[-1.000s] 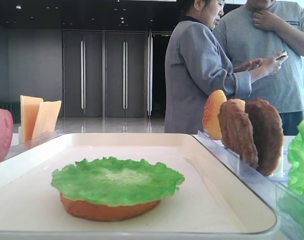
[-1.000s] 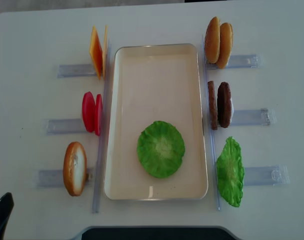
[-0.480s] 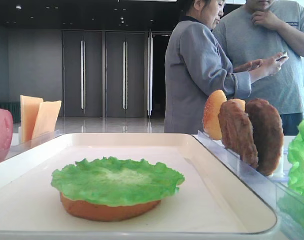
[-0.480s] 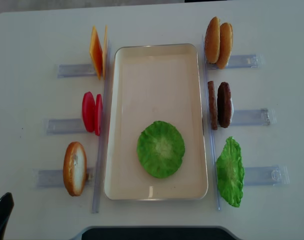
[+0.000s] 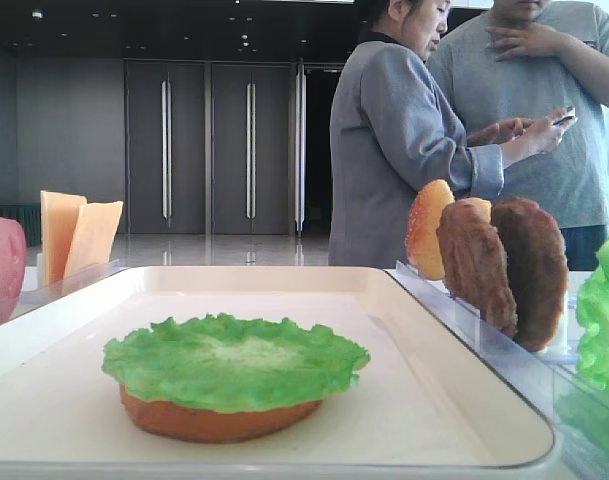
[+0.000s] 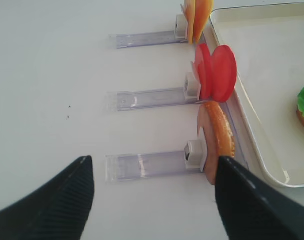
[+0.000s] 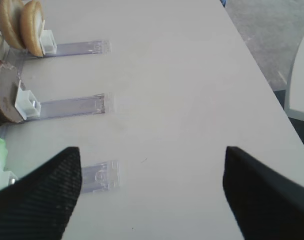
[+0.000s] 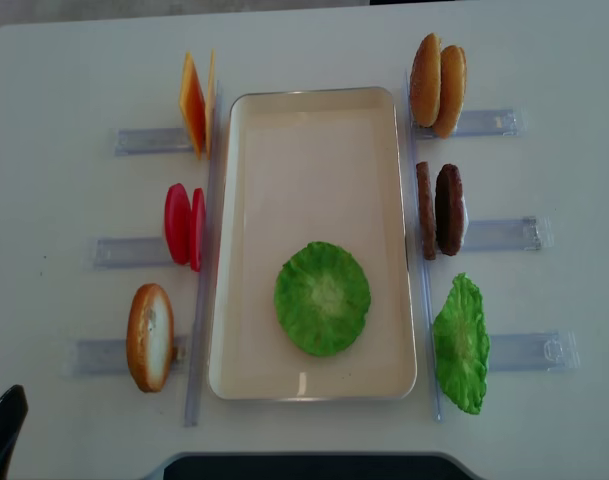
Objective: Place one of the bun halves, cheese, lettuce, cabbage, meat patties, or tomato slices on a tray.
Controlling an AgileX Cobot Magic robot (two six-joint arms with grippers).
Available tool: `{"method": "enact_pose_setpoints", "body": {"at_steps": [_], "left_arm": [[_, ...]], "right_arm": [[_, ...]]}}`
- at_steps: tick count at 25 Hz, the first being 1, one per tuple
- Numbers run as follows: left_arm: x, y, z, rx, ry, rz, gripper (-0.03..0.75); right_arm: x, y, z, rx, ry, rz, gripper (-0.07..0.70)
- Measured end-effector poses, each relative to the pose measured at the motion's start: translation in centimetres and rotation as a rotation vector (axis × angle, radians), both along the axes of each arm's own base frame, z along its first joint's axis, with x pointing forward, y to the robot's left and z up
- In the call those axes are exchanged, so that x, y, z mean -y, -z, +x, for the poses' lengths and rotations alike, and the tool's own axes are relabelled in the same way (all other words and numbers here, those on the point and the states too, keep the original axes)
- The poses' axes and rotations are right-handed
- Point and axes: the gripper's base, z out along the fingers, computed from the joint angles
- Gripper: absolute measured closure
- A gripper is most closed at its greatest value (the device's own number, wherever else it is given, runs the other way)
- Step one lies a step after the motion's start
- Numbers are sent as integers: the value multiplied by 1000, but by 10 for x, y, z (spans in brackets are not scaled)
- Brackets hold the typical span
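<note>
On the tray [image 8: 314,130], a floppy lettuce [image 8: 322,298] leaf caps a bun at six o'clock; stiff meat patties [image 8: 439,209], three o'clock, suit an edge pinch; both grippers spread wide, empty.

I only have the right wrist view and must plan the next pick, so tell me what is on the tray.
Observer: A lettuce leaf lies flat on top of a bun disc, in the end of the tray nearer the robot.
Operator: List what stands left of the tray.
Observer: Cheese slices, tomato slices and a pale-faced bun half, each upright in its own clear holder.
Operator: Report the left hand.
Observer: The left hand is open and empty, over the table near the pale-faced bun half.
</note>
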Motion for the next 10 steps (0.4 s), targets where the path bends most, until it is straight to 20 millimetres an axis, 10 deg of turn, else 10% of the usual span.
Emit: {"method": "enact_pose_setpoints", "body": {"at_steps": [10], "left_arm": [[0, 0, 0, 0, 0, 0, 140]], "right_arm": [[0, 0, 0, 0, 0, 0, 80]]}}
